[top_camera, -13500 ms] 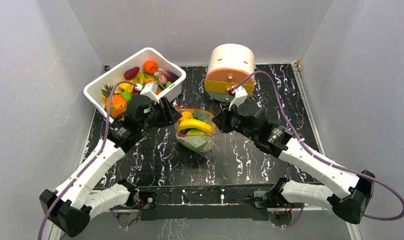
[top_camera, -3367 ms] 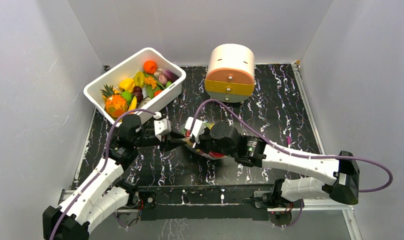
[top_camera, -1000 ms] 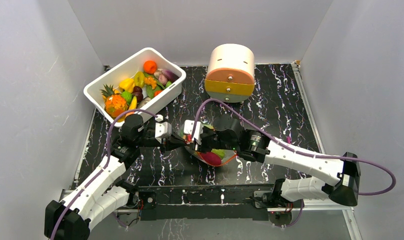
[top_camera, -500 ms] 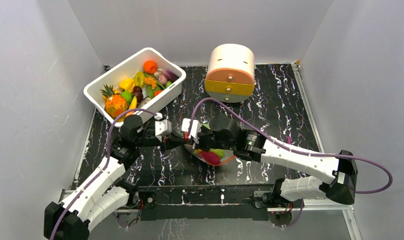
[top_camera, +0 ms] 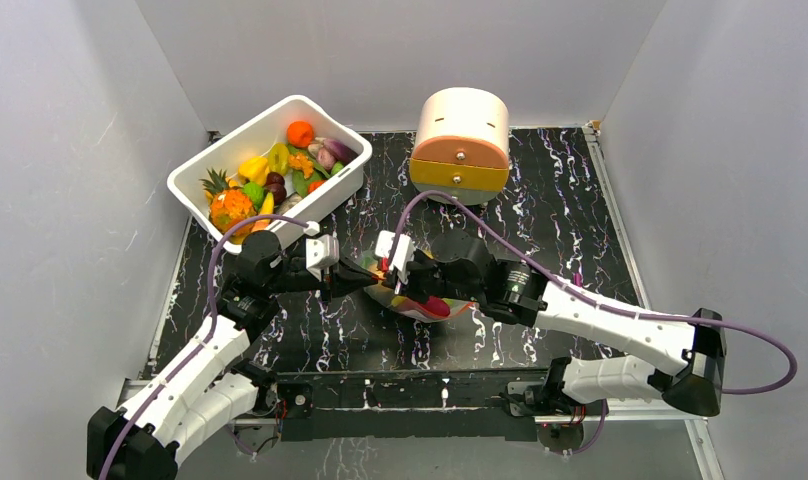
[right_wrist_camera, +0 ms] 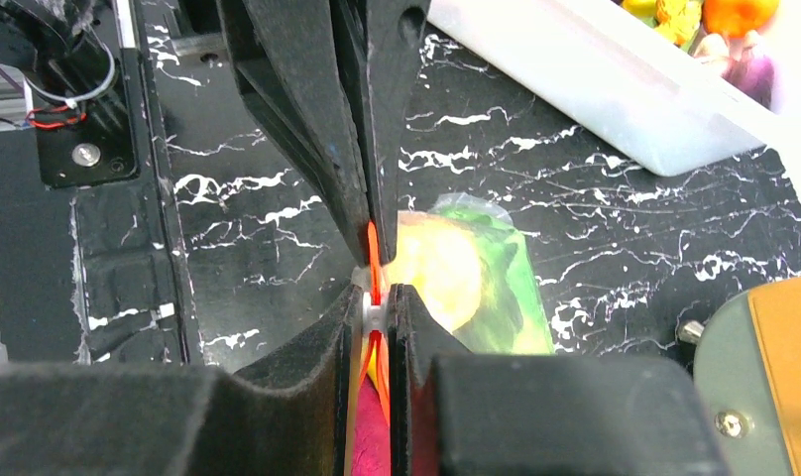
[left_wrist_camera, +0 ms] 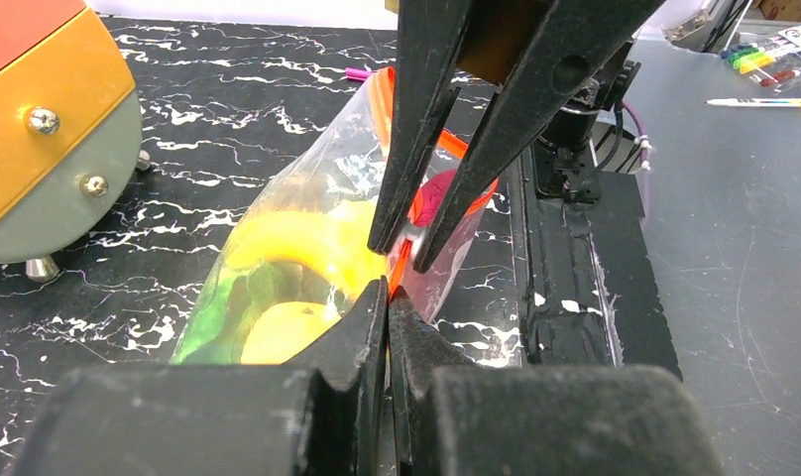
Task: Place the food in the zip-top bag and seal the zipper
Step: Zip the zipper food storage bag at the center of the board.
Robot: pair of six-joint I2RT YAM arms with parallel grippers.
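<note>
Left gripper (left_wrist_camera: 388, 290) and right gripper (right_wrist_camera: 376, 295) both pinch the zipper (right_wrist_camera: 372, 248), fingertips nearly meeting. The bag (left_wrist_camera: 278, 248) hangs above the table (top_camera: 580, 200) between them, slightly farther from the arm bases (top_camera: 280, 392) than a second ago. The zipper runs left-right, and the mouth faces the arm bases.

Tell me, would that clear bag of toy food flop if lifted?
Probably floppy: the zip-top bag is thin crinkled film bulging around the food. Likely light, the pieces looking plastic. Its glossy zipper might slip from a pinch.
</note>
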